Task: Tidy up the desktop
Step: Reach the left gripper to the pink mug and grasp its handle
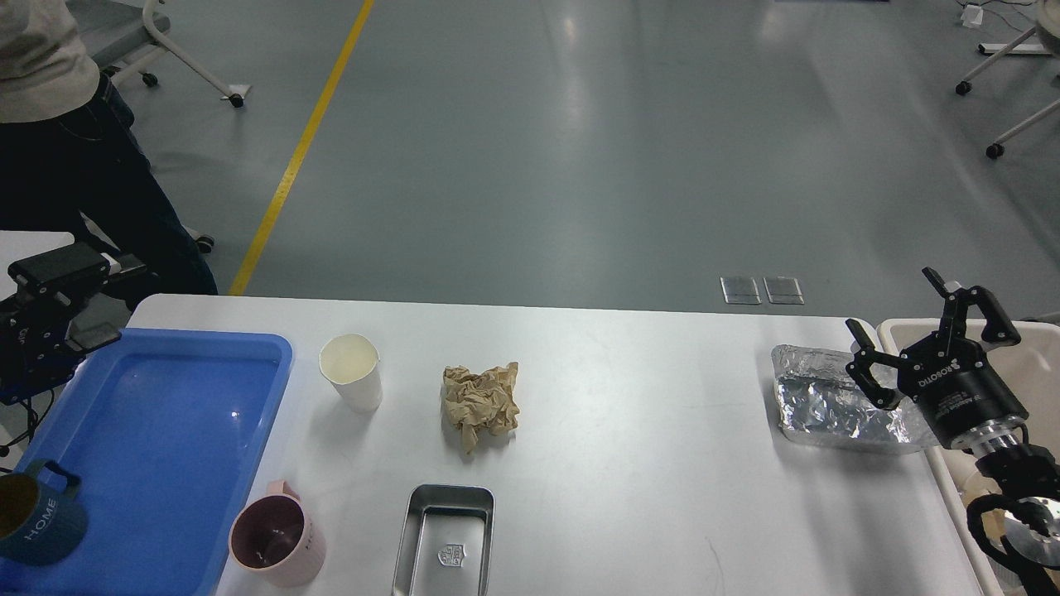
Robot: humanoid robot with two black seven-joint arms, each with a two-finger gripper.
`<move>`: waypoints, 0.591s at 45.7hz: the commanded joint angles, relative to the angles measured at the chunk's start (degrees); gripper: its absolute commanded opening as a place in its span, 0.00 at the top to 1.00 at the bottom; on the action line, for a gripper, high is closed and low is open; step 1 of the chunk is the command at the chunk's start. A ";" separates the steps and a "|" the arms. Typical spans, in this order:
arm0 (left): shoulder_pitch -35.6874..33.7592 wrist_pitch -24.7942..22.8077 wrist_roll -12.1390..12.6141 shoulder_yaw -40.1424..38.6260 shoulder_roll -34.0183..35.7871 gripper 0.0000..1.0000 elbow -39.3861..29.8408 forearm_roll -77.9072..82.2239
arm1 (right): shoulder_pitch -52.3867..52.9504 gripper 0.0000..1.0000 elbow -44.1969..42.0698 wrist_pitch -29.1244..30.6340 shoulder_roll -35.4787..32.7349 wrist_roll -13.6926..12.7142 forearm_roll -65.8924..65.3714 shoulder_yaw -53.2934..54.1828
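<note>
The white desktop (646,463) carries a white paper cup (350,382), a crumpled ball of brown paper (482,404), a pink mug (276,546), an open metal tin (447,542) at the front edge and a foil container (832,406) at the right. My left gripper (79,302) is open and empty at the far left, beyond the far left corner of the blue tray (166,430). My right gripper (893,305) is open and empty, raised over the foil container's right end.
A dark blue mug marked HOME (33,517) stands in the tray's near left corner. A beige bin (1031,339) sits off the table's right edge, under my right arm. A person (58,141) stands behind the table's far left corner.
</note>
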 commanded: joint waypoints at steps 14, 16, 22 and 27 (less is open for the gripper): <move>0.78 -2.55 -0.78 2.30 3.67 0.04 -1.95 0.78 | -0.02 0.00 0.03 0.06 -0.87 -0.09 -0.28 -0.70; 0.78 -2.55 -0.52 2.30 3.67 0.04 -1.95 0.78 | -0.02 0.00 0.03 0.06 -0.87 -0.09 -0.37 -0.71; 1.05 -2.81 0.54 2.56 3.76 0.04 -1.43 1.13 | -0.11 0.00 0.12 0.32 -0.87 -0.09 -0.63 -0.71; 0.78 -5.44 1.33 4.94 3.85 0.04 -1.34 2.27 | -0.11 0.00 0.12 0.41 -0.78 -0.09 -0.72 -0.71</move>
